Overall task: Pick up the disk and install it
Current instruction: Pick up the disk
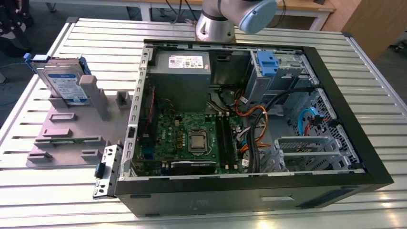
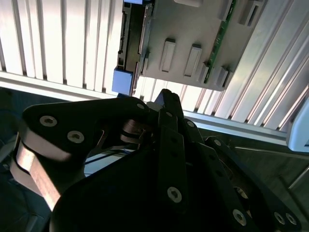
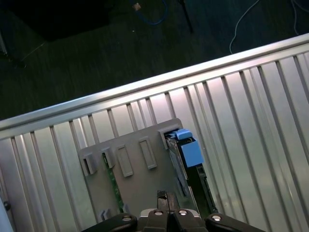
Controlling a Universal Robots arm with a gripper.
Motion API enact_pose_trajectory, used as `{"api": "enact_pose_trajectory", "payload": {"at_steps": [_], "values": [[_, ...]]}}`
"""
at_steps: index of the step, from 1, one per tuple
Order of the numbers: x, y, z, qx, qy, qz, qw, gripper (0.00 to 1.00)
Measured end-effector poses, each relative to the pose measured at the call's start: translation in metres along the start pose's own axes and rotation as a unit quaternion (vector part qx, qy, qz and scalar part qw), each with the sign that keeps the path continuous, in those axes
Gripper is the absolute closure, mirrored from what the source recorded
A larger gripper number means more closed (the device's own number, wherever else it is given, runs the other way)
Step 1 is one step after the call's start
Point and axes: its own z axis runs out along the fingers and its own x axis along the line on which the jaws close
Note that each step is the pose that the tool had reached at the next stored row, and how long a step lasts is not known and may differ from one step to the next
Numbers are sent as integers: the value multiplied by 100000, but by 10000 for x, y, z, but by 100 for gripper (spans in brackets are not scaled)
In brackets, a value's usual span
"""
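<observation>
The disk, silver with a white-and-blue label and a blue carrier frame, stands on edge in a grey holder at the exterior view's left. Both wrist views look down on it edge-on: the disk sits at one end of the holder. My gripper hangs high above the holder, well apart from the disk. Its black fingers are pressed together with nothing between them.
An open computer case lies on the slatted metal table, showing the motherboard, a grey power supply and a metal bay with a blue latch. The table's edge and dark floor lie just beyond the holder.
</observation>
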Motion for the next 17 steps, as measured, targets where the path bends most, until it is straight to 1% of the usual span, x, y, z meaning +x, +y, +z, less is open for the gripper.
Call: {"api": "enact_pose_trajectory", "payload": {"at_steps": [17], "values": [[-1, -2, 0, -34, 63, -1707, 99985, 89]]}}
